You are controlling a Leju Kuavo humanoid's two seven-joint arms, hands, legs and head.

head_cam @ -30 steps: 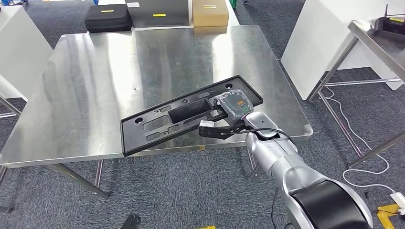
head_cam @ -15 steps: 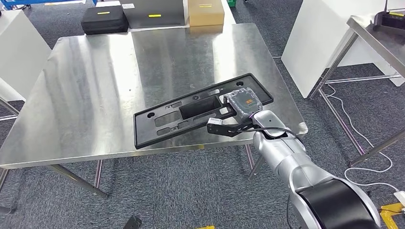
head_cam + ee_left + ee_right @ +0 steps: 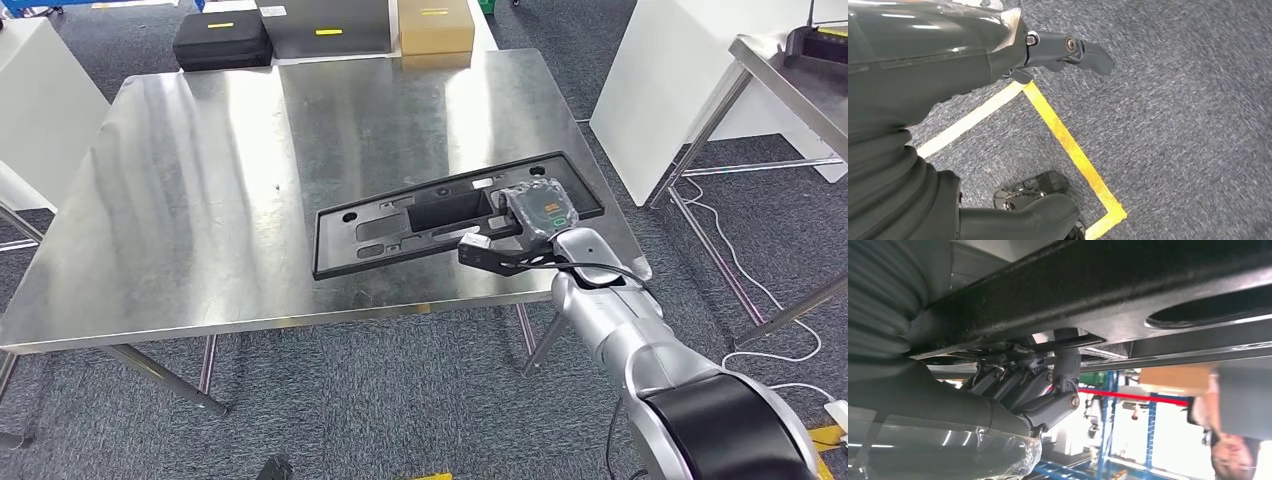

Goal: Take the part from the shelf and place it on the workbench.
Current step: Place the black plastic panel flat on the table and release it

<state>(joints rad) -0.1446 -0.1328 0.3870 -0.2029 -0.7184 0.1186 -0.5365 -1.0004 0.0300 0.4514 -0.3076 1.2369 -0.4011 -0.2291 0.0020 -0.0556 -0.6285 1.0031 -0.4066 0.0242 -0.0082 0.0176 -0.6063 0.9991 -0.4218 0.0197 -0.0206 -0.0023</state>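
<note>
The part (image 3: 420, 225) is a long black plastic panel with several cutouts. It lies slanted over the front right area of the steel workbench (image 3: 200, 180). My right hand (image 3: 535, 210) grips its right end, the plastic-wrapped back of the hand on top. In the right wrist view the fingers (image 3: 1048, 390) curl against the part's dark edge (image 3: 1098, 295). I cannot tell whether the panel touches the tabletop. My left hand (image 3: 1068, 50) hangs over the carpet with its thumb stretched out and nothing in it.
A black case (image 3: 220, 40), a grey box (image 3: 325, 25) and a cardboard box (image 3: 432, 25) stand past the workbench's far edge. White panels (image 3: 680, 90) and a second steel table (image 3: 790, 90) stand to the right, with cables (image 3: 720, 250) on the floor. A person (image 3: 1233, 405) stands beyond.
My right hand has carried the part to the right and farther over the workbench; its left end no longer overhangs the front edge.
</note>
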